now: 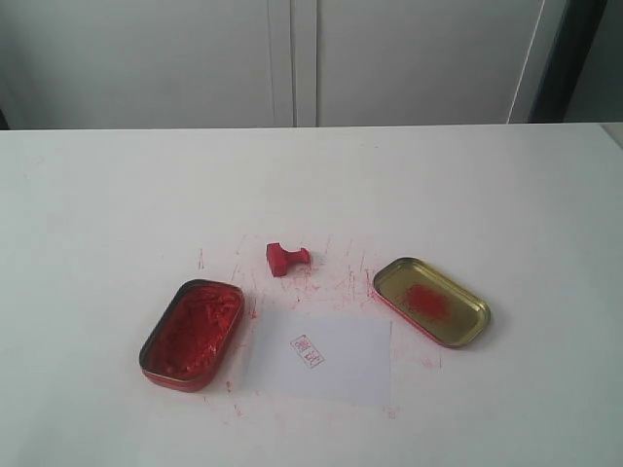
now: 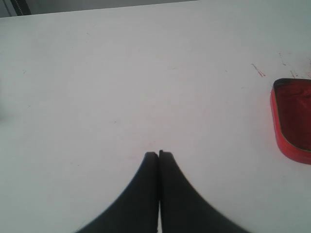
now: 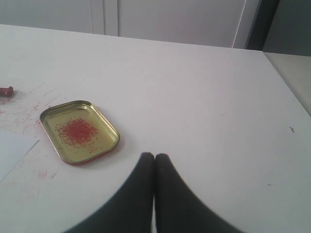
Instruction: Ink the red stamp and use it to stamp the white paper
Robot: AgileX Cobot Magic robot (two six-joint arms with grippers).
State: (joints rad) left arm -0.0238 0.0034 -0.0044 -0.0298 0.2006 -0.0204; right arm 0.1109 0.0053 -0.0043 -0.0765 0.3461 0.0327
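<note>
The red stamp (image 1: 285, 258) lies on its side on the table, behind the white paper (image 1: 321, 357), which carries a small red imprint (image 1: 307, 351). A sliver of the stamp (image 3: 6, 91) and a corner of the paper (image 3: 12, 150) show at the edge of the right wrist view. The tin of red ink paste (image 1: 193, 333) sits left of the paper; its end (image 2: 293, 120) shows in the left wrist view. My left gripper (image 2: 159, 155) is shut and empty over bare table. My right gripper (image 3: 154, 156) is shut and empty, near the gold lid. Neither gripper appears in the exterior view.
The gold tin lid (image 1: 431, 302) with a red smear lies right of the paper, and the lid (image 3: 79, 131) also shows in the right wrist view. Red ink specks (image 1: 331, 277) mark the table around the stamp. The table's right edge (image 3: 286, 82) is near.
</note>
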